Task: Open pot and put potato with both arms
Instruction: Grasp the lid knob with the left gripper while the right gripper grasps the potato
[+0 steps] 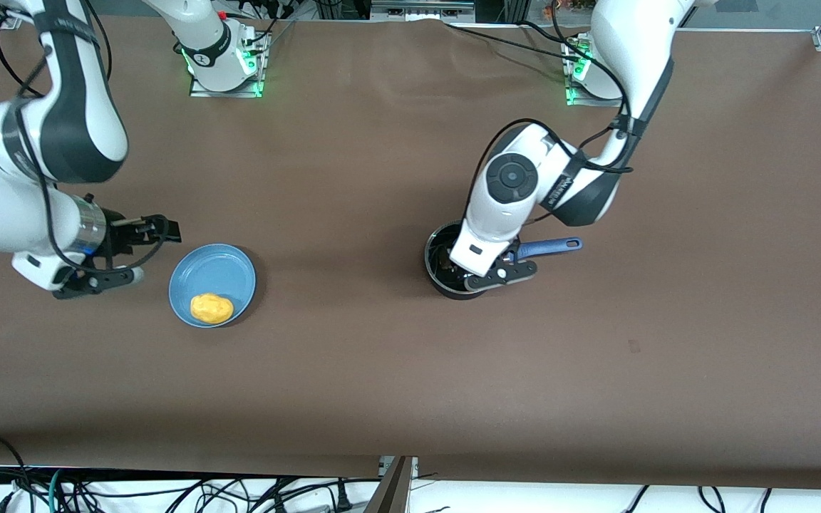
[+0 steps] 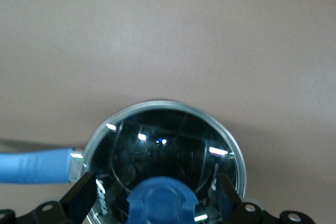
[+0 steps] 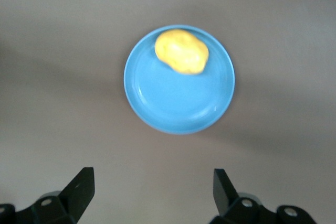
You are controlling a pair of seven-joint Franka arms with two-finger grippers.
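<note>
The pot [image 1: 453,271] stands on the brown table [image 1: 382,370], toward the left arm's end, with its glass lid [image 2: 163,145] on it. Its blue handle [image 1: 549,246] points toward the left arm's end of the table. The left gripper [image 2: 155,200] is low over the pot, and its two fingers [image 2: 84,195] stand apart on either side of the blue knob [image 2: 163,203]; I cannot tell if they touch it. From the front camera the left arm's wrist covers most of the lid and the knob, so only a part of the pot's rim is seen there.

The potato [image 1: 212,308] lies on a light-blue plate [image 1: 221,267], toward the right arm's end of the table and well apart from the pot. It sits at the plate's edge that is nearer to the front camera. The right gripper [image 3: 152,192] hangs above bare table beside the plate, toward the right arm's end, and its fingers [image 3: 81,187] are spread wide and hold nothing. Between the plate and the pot the table shows only its brown cloth. Cables [image 1: 168,491] hang below the table's front edge.
</note>
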